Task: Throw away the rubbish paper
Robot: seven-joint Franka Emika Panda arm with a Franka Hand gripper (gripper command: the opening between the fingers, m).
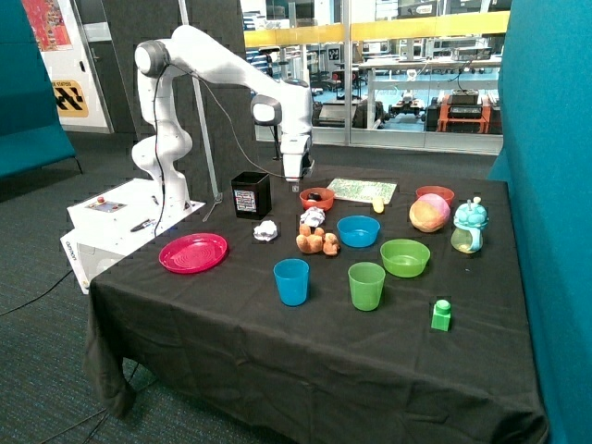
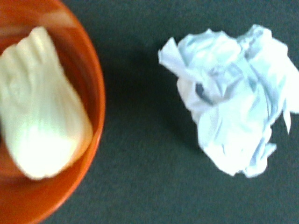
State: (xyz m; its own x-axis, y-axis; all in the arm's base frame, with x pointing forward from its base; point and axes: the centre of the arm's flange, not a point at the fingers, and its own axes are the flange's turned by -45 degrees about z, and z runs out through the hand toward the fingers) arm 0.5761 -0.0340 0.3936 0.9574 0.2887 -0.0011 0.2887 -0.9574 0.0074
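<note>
Nearest me on the black table (image 1: 231, 342) I see a green block (image 1: 441, 315), then a blue cup (image 1: 291, 281) and a green cup (image 1: 366, 285). Behind them sit a red plate (image 1: 192, 252), a green bowl (image 1: 405, 257) and a blue bowl (image 1: 358, 230). One wad of rubbish paper (image 1: 265, 230) lies bare on the cloth; the second paper wad (image 1: 314, 217) sits touching the back of the orange-brown toy cluster (image 1: 316, 241), just beside a small orange bowl (image 1: 316, 198). My wrist view shows that wad (image 2: 233, 98) next to the bowl (image 2: 96, 102), which holds a pale object (image 2: 39, 102). The black bin (image 1: 251, 194) stands farther back. The gripper (image 1: 296, 183) hangs above the orange bowl and wad; I cannot tell how it is set.
</note>
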